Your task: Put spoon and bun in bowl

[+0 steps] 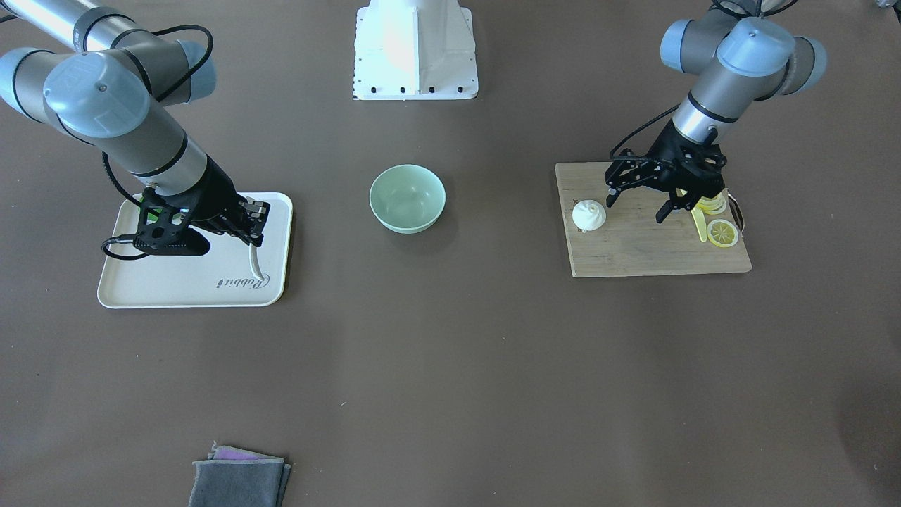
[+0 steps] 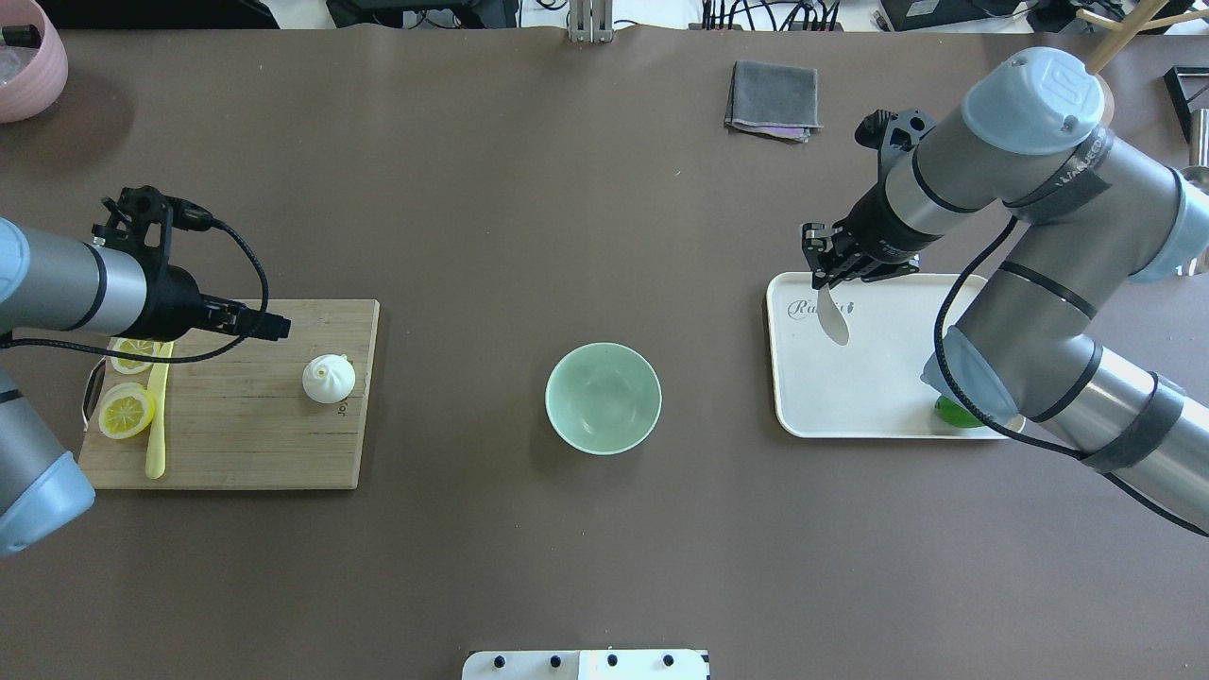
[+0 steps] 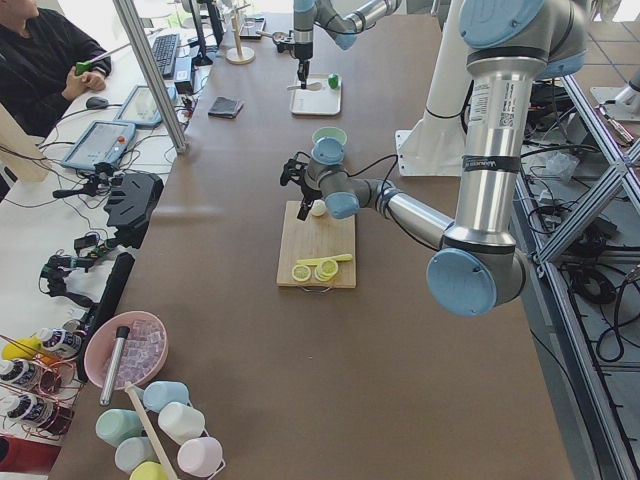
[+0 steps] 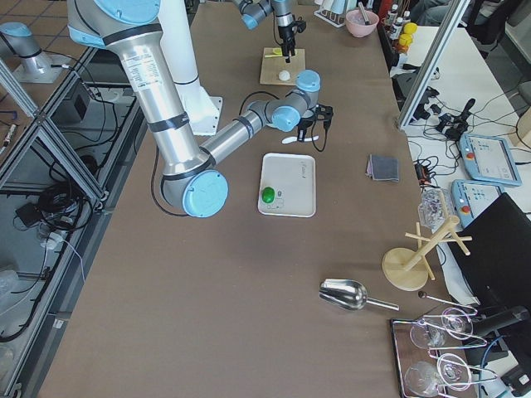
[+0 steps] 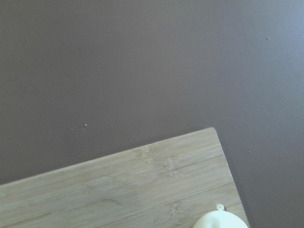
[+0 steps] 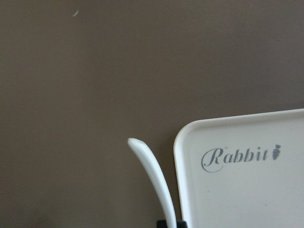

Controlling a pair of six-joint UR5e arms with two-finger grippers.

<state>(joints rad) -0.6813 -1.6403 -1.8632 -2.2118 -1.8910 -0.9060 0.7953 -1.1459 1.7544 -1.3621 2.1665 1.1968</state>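
The white spoon [image 1: 255, 265] hangs from my right gripper [image 1: 254, 237], which is shut on it just above the white tray [image 1: 190, 285]; it also shows in the overhead view [image 2: 833, 319] and the right wrist view [image 6: 153, 180]. The white pleated bun [image 1: 588, 215] sits on the wooden cutting board [image 1: 633, 250], also in the overhead view [image 2: 329, 379]. My left gripper [image 1: 637, 208] is open and empty, hovering over the board just beside the bun. The mint-green bowl [image 1: 407, 222] stands empty in the table's middle, between the two arms.
Lemon slices [image 1: 723, 233] and a thin yellow knife [image 2: 156, 425] lie on the board's outer end. A green object [image 2: 954, 414] sits on the tray under the right arm. A folded grey cloth [image 1: 239, 479] lies near the operators' edge.
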